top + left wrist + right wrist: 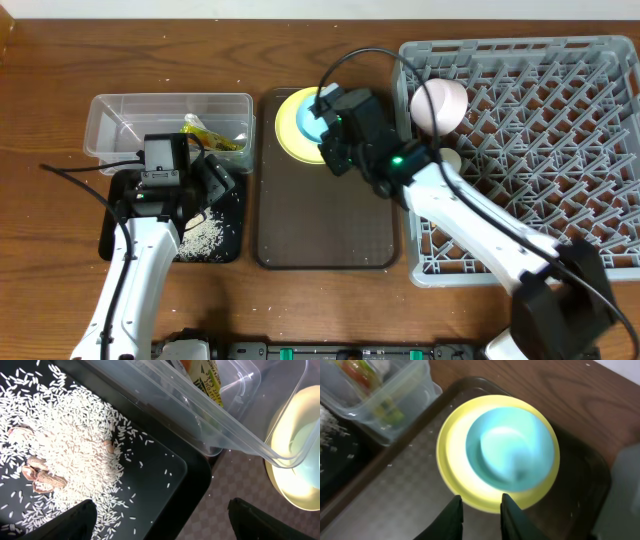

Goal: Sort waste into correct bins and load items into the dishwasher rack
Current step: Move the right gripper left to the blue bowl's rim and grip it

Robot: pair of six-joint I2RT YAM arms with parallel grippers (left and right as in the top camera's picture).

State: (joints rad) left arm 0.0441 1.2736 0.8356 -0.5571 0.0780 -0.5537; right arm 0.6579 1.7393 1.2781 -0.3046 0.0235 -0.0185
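The yellow plate point(288, 128) with the light blue bowl point(308, 122) on it sits at the far end of the brown serving tray point(325, 225). My right gripper point(335, 152) hovers over the plate's near rim point(451, 462). Its fingers point(480, 515) are slightly apart and empty, just short of the blue bowl point(510, 450). My left gripper point(165, 522) is wide open and empty over the black tray's point(120, 235) right edge, above the rice grains point(65, 445). The snack wrapper point(215, 135) lies in the clear tub point(130, 120). The white bowl point(438, 103) and small white cup point(452, 160) are in the grey rack point(540, 150). The tissue and chopsticks do not show.
A few brown shell-like bits point(42, 477) lie among the rice. The clear tub's corner point(235, 425) overhangs the black tray next to my left gripper. The rack's wall point(627, 490) stands right of the plate. The right arm's cable loops above the plate.
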